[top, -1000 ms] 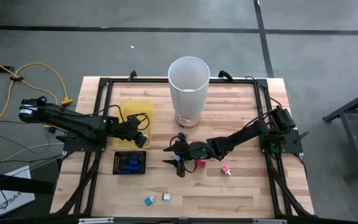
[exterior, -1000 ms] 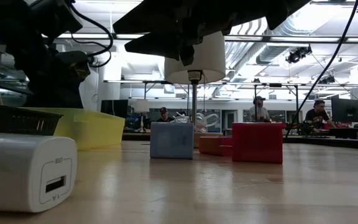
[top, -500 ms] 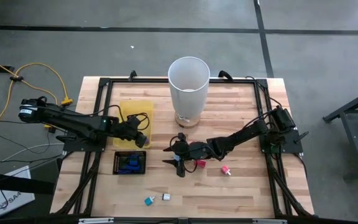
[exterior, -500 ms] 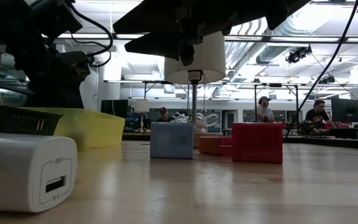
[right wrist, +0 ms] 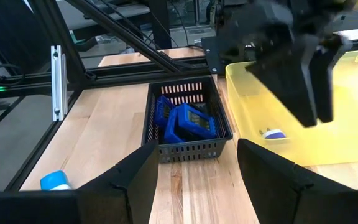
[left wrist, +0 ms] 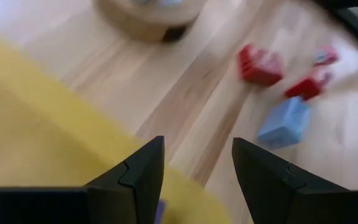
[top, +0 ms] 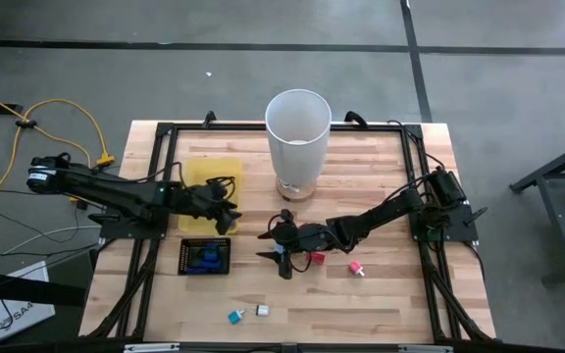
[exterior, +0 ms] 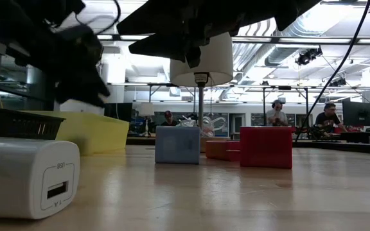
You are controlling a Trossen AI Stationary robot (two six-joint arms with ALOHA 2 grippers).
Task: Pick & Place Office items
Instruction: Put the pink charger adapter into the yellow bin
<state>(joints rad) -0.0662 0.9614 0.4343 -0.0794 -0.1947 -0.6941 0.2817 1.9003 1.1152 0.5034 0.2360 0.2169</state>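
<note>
A tall lamp (top: pixel 298 142) stands at the table's (top: pixel 390 294) back middle. Left of it lies a flat tray (top: pixel 207 174), with a mesh basket (top: pixel 205 256) just in front holding several pieces (right wrist: pixel 185 121). Two small pieces (top: pixel 248 314) lie near the front edge.

From above, my right end effector (top: pixel 281 257) covers whatever lies under it. The teal and white pieces (top: pixel 247 314) look like small plug adapters. Low down, my left end effector (exterior: pixel 76 64) is a dark blur.
</note>
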